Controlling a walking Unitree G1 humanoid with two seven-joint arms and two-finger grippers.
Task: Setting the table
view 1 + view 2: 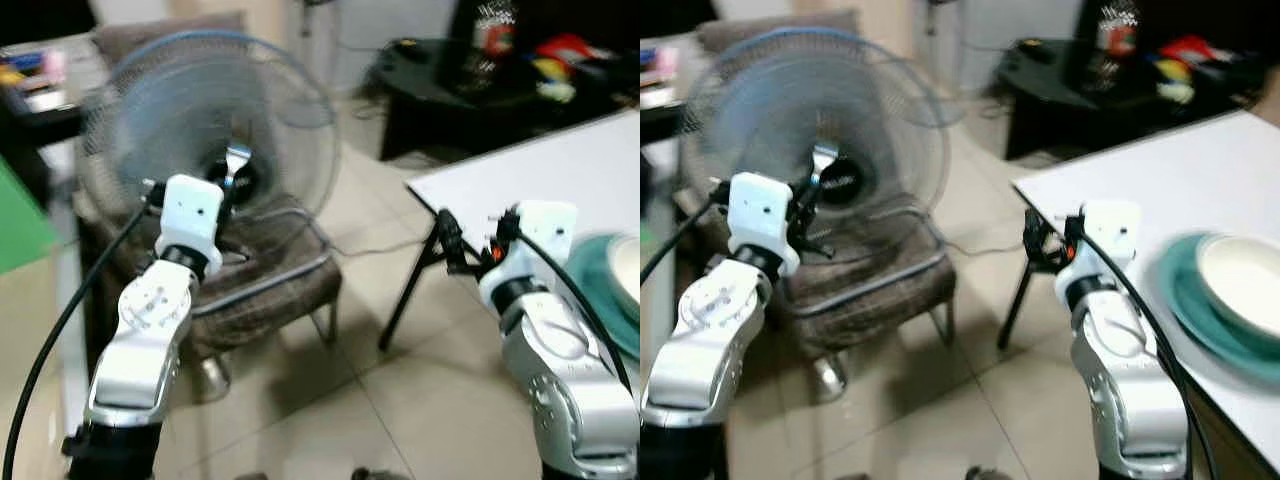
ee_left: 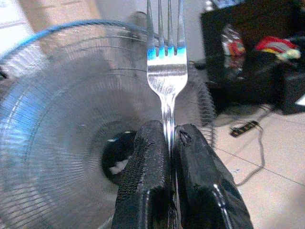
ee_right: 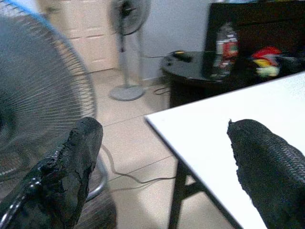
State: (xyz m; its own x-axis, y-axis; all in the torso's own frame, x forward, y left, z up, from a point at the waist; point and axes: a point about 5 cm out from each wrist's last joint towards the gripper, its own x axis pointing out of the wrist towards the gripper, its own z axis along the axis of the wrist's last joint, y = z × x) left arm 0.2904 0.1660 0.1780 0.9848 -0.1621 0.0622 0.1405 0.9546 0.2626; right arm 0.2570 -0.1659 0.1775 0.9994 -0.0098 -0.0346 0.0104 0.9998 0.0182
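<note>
Left gripper (image 2: 169,143) clamped on upright fork (image 2: 166,71), centre frame before fan (image 2: 62,143); right gripper (image 3: 162,157) spread wide, empty, at white table (image 1: 1160,190) corner, teal plate (image 1: 1185,300) with bowl (image 1: 1245,280) lower right.

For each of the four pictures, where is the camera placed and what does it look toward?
Left and right eye views: on the head, looking down past both silver arms at fan and white table.
Left wrist view: along shut fingers holding a fork, fan behind.
Right wrist view: between open fingers toward the table.
Shared: all show the fan.
</note>
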